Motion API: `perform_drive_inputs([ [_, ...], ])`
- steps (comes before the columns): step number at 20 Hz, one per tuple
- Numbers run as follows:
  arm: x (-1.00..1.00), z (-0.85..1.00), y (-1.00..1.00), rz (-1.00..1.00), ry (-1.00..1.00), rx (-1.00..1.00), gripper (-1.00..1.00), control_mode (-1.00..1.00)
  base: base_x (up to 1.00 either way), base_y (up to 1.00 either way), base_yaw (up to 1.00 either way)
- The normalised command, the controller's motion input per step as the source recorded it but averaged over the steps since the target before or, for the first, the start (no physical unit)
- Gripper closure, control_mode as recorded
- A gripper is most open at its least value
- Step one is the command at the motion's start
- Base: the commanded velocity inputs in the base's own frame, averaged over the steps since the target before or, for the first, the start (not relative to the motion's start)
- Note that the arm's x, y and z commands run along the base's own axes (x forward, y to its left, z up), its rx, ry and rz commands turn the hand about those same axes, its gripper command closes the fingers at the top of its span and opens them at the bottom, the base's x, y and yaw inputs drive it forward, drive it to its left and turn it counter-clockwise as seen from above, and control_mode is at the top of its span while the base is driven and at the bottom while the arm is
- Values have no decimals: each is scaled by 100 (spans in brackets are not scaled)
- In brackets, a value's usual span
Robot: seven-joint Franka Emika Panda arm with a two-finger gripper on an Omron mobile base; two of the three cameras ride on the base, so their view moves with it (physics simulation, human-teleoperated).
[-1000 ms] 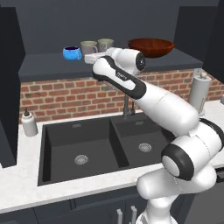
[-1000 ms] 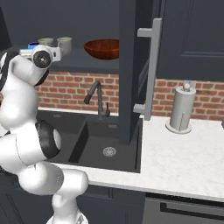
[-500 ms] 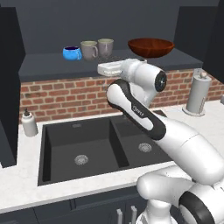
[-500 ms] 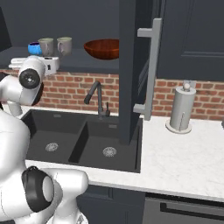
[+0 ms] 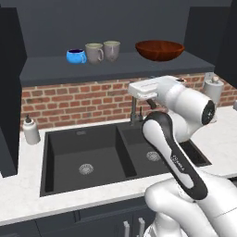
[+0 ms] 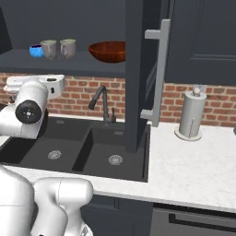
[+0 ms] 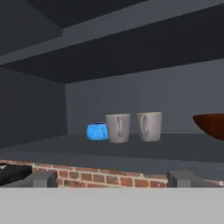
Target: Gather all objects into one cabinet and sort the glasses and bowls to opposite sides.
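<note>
Hand (image 7: 112, 178) wide open, empty

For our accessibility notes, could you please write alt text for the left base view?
An open wall cabinet's shelf holds a blue cup and two grey mugs at left and a brown bowl at right. Below it, a white robot arm bends over a dark double sink.

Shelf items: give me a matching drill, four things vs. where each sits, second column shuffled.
Things:
1. blue cup
2. bowl
3. soap bottle
4. paper towel holder

Places:
A. right end of the shelf
B. counter, right of the sink
C. left end of the shelf, beside two mugs
D. counter, left of the sink

Pairs: 1-C, 2-A, 3-D, 4-B
</note>
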Motion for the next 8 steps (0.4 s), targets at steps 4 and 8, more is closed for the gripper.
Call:
perform_drive_inputs([
  [4,-100,-10,-40,2,0,0,-100,-100,0,0,0],
  [8,-92,-18,-11,8,6,0,-100,-100,0,0,0],
])
